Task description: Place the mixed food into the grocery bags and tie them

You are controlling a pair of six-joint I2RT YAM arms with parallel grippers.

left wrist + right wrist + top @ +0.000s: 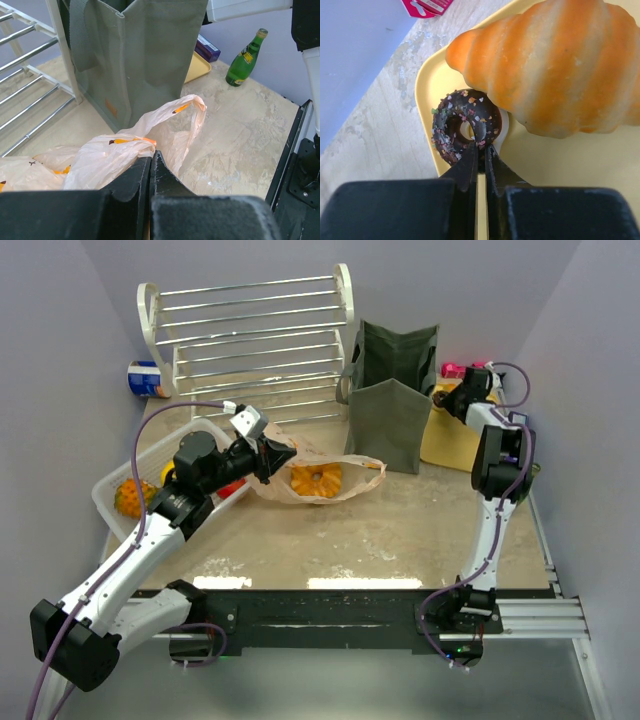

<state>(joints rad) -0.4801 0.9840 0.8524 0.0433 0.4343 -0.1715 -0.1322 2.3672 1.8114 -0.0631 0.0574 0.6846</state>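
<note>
The left gripper (151,157) has its fingers pressed together on a bunched fold of the thin peach plastic bag (115,155), which lies slumped on the table near its middle, just in front of the olive-green tote (145,55). An orange item (315,478) shows in the bag's open mouth. The bag carries scattered orange print, too crumpled to read. The tote stands upright and open-topped, with a small orange tag (111,107) low on its side; no writing on it can be made out. Close behind and to the tote's left is a white slatted rack (250,330), and a blue can (148,378) with an unreadable label lies at the rack's far left. A white basket (106,508) under the left arm holds an orange-yellow fruit (130,497). To the right of the tote lies a yellow tray (570,170). On it, the right gripper (481,150) is closed to a thin slit, tips at the near rim of a chocolate doughnut (457,127) with coloured sprinkles; whether they actually grip it cannot be told. A striped croissant (560,65) touches the doughnut's far side. A pink packet (427,6) lies off the tray, its print cut off. A dark blue packet (207,48) sits on the table beside the tray, and a green bottle (244,59) with a yellow label stands beyond it
</note>
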